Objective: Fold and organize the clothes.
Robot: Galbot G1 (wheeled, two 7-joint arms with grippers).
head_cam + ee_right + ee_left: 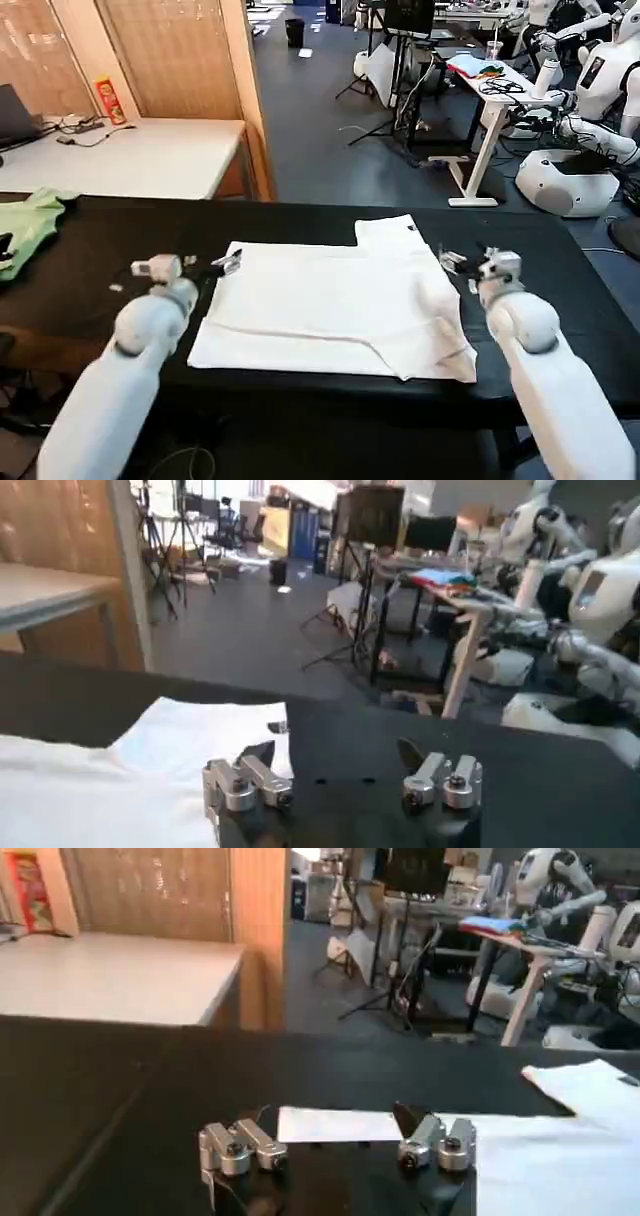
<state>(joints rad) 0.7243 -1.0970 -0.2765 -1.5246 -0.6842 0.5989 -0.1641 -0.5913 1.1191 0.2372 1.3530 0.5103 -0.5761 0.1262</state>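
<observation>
The clothes, a white T-shirt (pixel 320 300), lie partly folded and flat on the black table (pixel 120 250), with one sleeve reaching toward the far edge. My left gripper (pixel 226 266) hovers open at the shirt's left far corner. In the left wrist view this gripper (pixel 340 1140) has nothing between its fingers, and the shirt's white edge (pixel 335 1124) lies just beyond the tips. My right gripper (pixel 450 262) hangs open at the shirt's right edge. In the right wrist view it (pixel 340 768) is empty over the black tabletop, with the shirt (pixel 120 775) beside one finger.
A light green garment (pixel 28 225) lies at the table's far left. Behind stands a white desk (pixel 140 155) with a laptop (pixel 15 115) and a red can (pixel 108 100). Other white robots (pixel 590 110) and a desk (pixel 490 90) are across the aisle.
</observation>
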